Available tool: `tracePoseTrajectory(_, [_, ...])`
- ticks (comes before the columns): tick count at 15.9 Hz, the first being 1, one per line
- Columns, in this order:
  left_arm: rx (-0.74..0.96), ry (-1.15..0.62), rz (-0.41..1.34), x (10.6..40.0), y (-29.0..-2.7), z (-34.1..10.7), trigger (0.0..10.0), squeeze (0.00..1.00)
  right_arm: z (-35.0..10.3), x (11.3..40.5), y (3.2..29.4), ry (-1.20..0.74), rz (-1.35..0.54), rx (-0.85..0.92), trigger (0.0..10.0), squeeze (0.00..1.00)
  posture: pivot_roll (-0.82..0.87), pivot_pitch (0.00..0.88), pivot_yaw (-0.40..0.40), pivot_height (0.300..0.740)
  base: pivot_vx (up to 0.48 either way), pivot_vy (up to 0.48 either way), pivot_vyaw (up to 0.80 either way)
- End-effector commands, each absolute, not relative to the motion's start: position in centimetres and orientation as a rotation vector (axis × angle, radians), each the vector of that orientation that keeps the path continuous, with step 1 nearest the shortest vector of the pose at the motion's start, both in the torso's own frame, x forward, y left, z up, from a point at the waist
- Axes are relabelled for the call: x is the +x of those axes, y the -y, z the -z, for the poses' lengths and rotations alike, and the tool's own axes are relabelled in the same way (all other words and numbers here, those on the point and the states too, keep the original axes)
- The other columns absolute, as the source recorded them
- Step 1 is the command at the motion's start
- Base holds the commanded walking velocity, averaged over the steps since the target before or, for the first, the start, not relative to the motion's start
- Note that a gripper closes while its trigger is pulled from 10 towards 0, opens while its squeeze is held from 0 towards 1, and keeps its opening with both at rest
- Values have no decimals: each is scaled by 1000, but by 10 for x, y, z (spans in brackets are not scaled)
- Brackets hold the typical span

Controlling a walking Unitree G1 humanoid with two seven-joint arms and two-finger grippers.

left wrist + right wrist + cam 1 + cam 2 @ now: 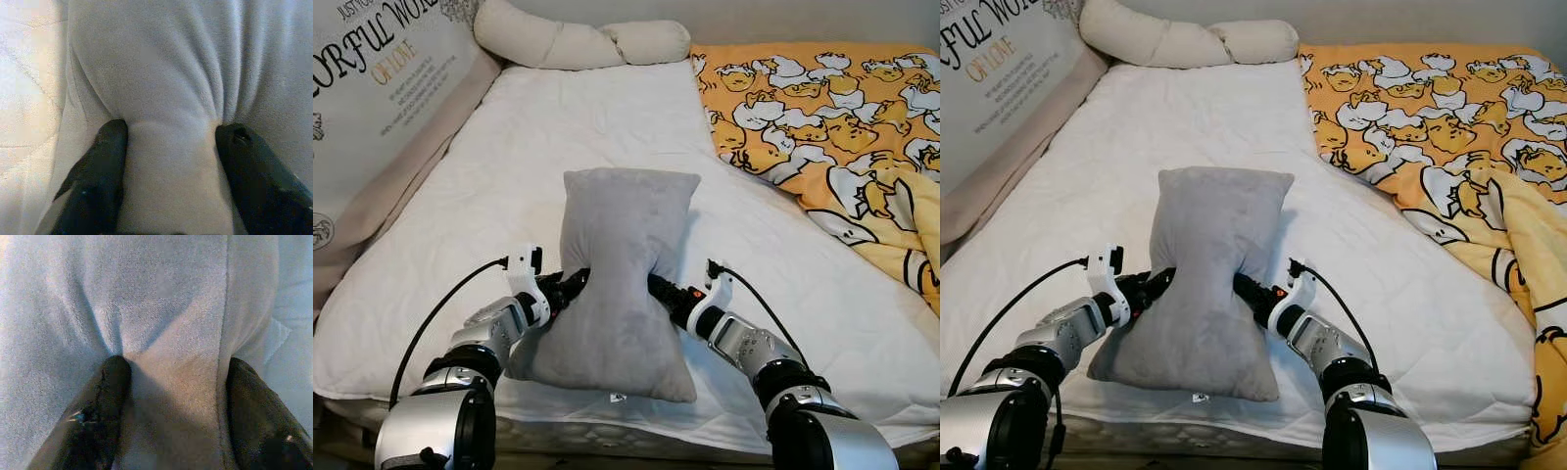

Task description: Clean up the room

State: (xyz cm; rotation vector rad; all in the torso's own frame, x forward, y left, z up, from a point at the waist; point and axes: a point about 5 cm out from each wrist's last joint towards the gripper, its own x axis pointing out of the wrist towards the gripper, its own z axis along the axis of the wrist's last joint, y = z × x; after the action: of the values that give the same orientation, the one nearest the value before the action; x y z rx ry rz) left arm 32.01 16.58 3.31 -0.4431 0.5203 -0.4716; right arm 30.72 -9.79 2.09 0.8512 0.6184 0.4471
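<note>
Landmark: grey pillow (622, 264), lying lengthwise on the white quilted mattress (509, 176), near the mattress's front edge, pinched in at its middle so it looks waisted.
Left gripper (576, 284): at the pillow's left side at the waist; the wrist view shows both black fingers (105, 161) pressed into the plush with a fold of fabric bunched between them, so the jaws are partly closed and hold the pillow.
Right gripper (656, 286): at the pillow's right side, level with the left one; its fingers (115, 382) also straddle a ridge of grey fabric along the seam, jaws partly closed on the pillow.
Cream bolster (578, 41): well beyond the pillow, across the head of the mattress.
Orange duck-print blanket (832, 117): to the right of the pillow, apart from it, draped off the mattress's right side.
Lettered cushion (382, 88): far left of the pillow, leaning along the mattress edge.
Small white tag (618, 398): at the pillow's near edge.
</note>
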Motion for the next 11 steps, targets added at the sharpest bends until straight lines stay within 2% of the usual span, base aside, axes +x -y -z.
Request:
tracePoseTrajectory(1, [-456, -606, 527, 310, -151, -21, 0, 0, -28, 312, 89, -600, -489, 854, 0, 0, -116, 0, 61, 740, 0, 0, 0])
tracePoseTrajectory(7, [-508, -610, 604, 308, -136, -22, 0, 0, -30, 313, 90, -587, -500, 860, 0, 0, -102, 0, 40, 740, 0, 0, 0])
tracePoseTrajectory(11, [-493, -613, 673, 308, -127, -25, 0, 0, -35, 314, 87, -582, -574, 822, 0, 0, -95, 0, 38, 740, 0, 0, 0])
